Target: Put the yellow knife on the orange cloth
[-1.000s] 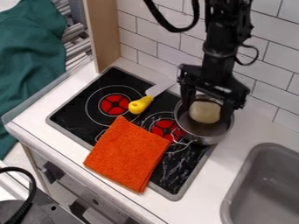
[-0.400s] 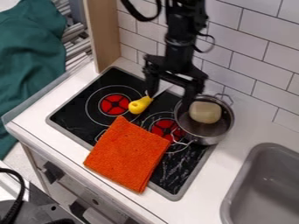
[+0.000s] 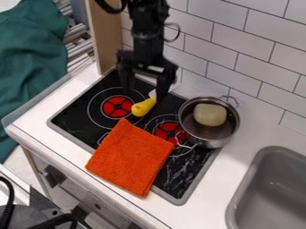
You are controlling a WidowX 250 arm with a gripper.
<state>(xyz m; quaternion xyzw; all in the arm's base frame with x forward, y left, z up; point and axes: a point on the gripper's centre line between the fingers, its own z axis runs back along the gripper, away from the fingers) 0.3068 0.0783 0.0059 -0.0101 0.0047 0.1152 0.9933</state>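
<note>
Arm [image 3: 147,33]: near vertical, beyond the yellow knife [image 3: 142,108].
Gripper [image 3: 144,94]: pointing down, close by the yellow knife.
Fingers [image 3: 162,91]: spread apart.

The arm [image 3: 148,31] is black all over, with small grey glints along its edges. Its visible part is a stack of blocky, uneven segments, more chunky than smooth. A thick black cable [image 3: 109,7] bows out on the picture's left side, and a thinner dark cable [image 3: 178,32] makes a small loop on the right. The end effector [image 3: 143,95] is black too, with a wide, angular crosspiece and two narrow, dark fingers. Finer markings are too blurred to tell.
</note>
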